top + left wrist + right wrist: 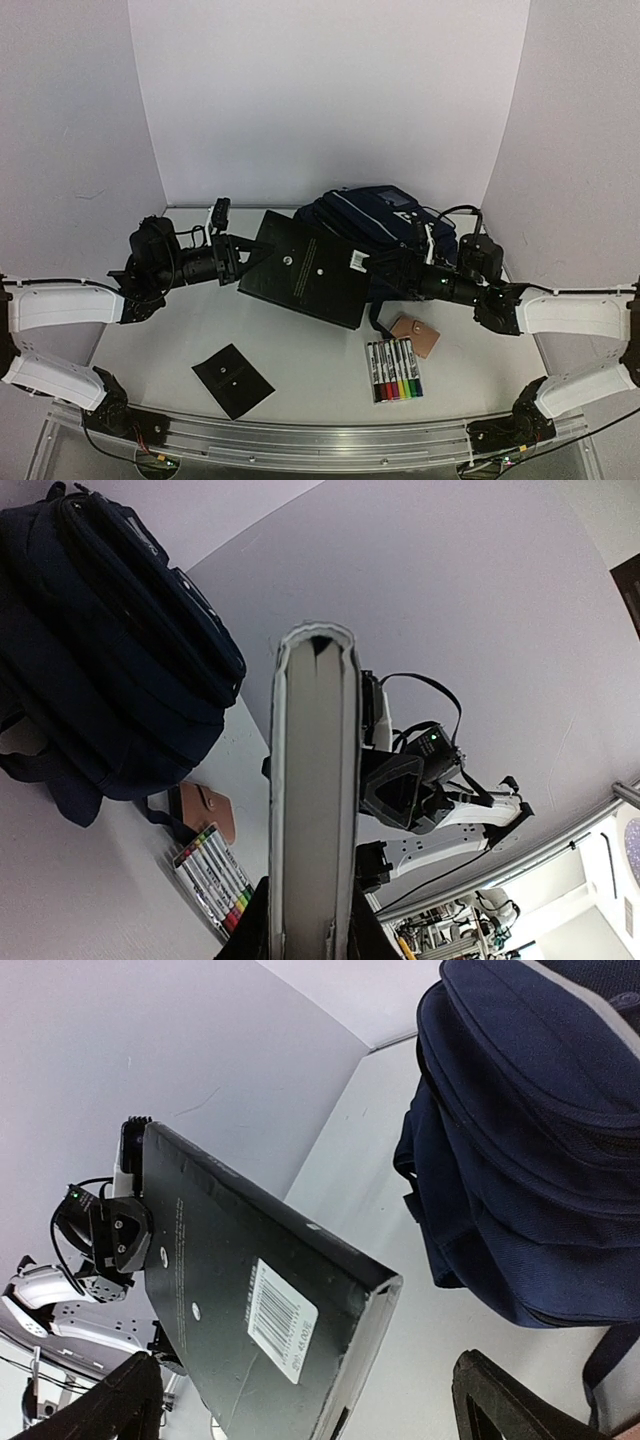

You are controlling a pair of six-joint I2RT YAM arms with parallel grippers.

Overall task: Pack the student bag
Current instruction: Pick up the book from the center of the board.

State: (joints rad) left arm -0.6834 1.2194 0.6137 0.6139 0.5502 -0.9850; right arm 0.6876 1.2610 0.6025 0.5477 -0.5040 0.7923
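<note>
Fabric of the bag [380, 215] looks soft and floppy, so I'd take its piped edge; left tool [243, 262] pinches the book [305, 268] beside it, right tool [385, 275] spread.

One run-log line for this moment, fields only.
left pincer: shut on black book | right pincer: open at book's edge | student bag: behind, book not yet inside

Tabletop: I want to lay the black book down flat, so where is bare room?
Bare: the front middle of the table, between the small black square and the marker set; also left of that square. Crowded: back right, around the student bag, brown wallet and black book.
</note>
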